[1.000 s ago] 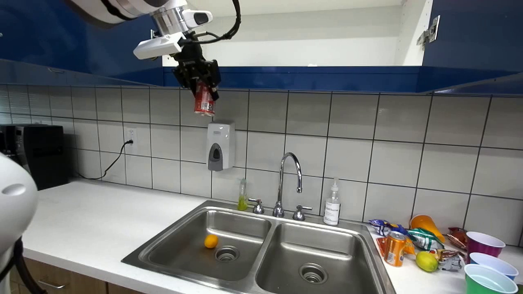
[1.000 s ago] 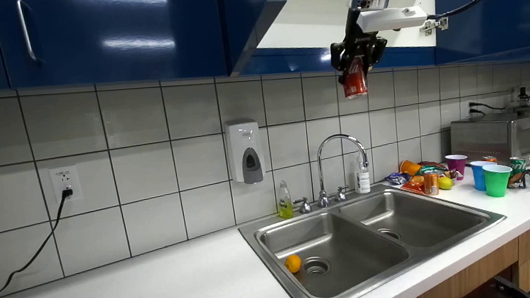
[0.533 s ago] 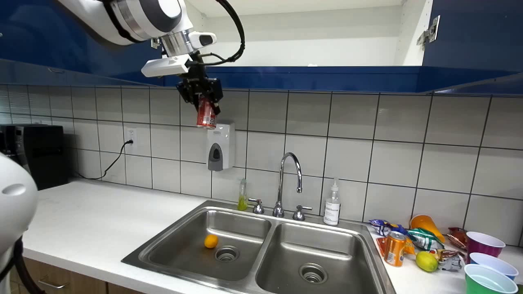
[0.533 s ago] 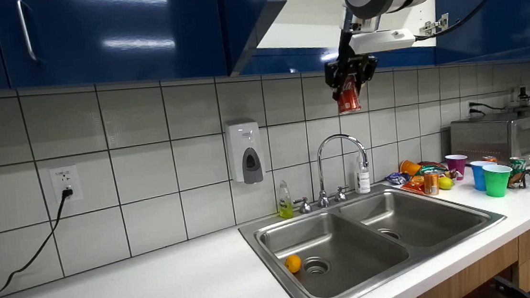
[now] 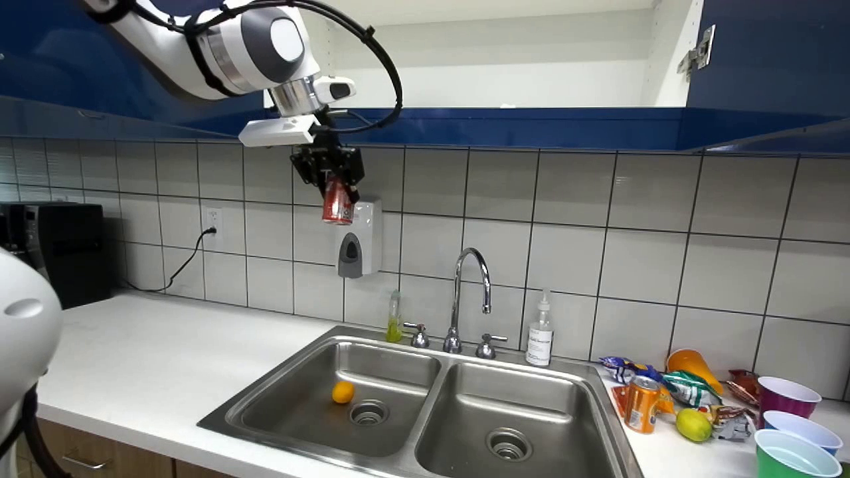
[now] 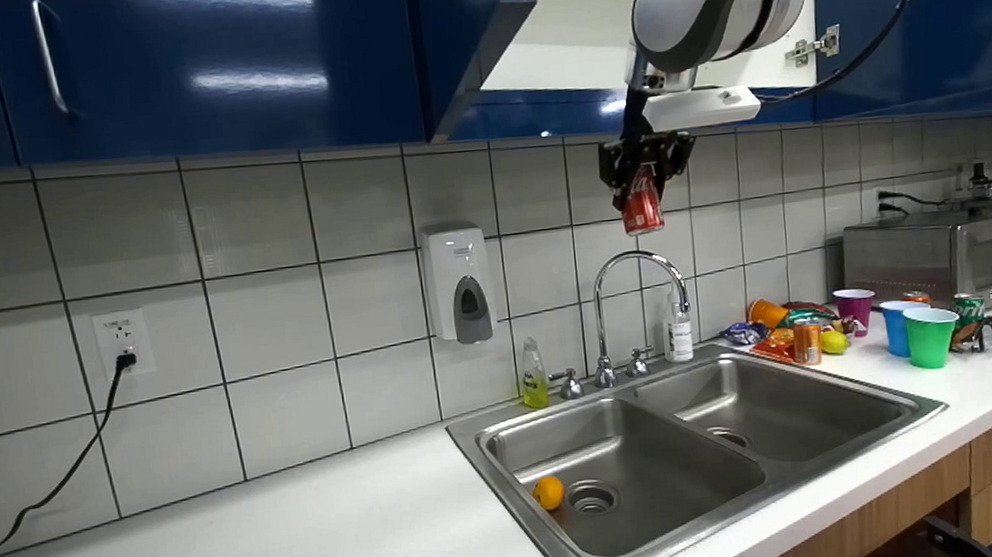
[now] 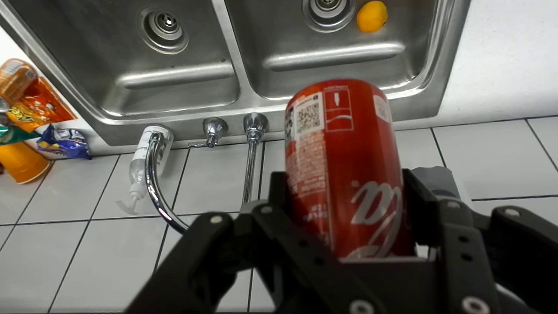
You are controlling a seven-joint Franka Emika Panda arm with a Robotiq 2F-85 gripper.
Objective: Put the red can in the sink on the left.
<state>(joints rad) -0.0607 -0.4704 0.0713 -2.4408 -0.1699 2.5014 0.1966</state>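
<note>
The red can (image 5: 337, 204) is held upright, slightly tilted, high in the air in both exterior views (image 6: 642, 203). My gripper (image 5: 342, 186) is shut on it, also in the wrist view (image 7: 344, 183); the black fingers press on both sides and its far end sticks out. The steel sink has two basins. The left basin (image 5: 312, 425) holds an orange fruit (image 5: 342, 392); it also shows in an exterior view (image 6: 668, 497). In the wrist view this basin (image 7: 279, 30) appears on the right, beyond the can. The can hangs above the back of the sink, near the tiled wall.
A tall curved faucet (image 5: 457, 299) rises behind the sink, close below the can. A wall soap dispenser (image 6: 458, 286), a green soap bottle (image 6: 533, 378) and a pump bottle (image 5: 540, 335) stand nearby. An orange can (image 5: 641, 405), snack bags and cups lie right of the sink.
My gripper has come down with the red can still in it, from cabinet-edge height to the level of the wall soap dispenser's top. It has also shifted sideways a little. The sink and fruit are unchanged.
</note>
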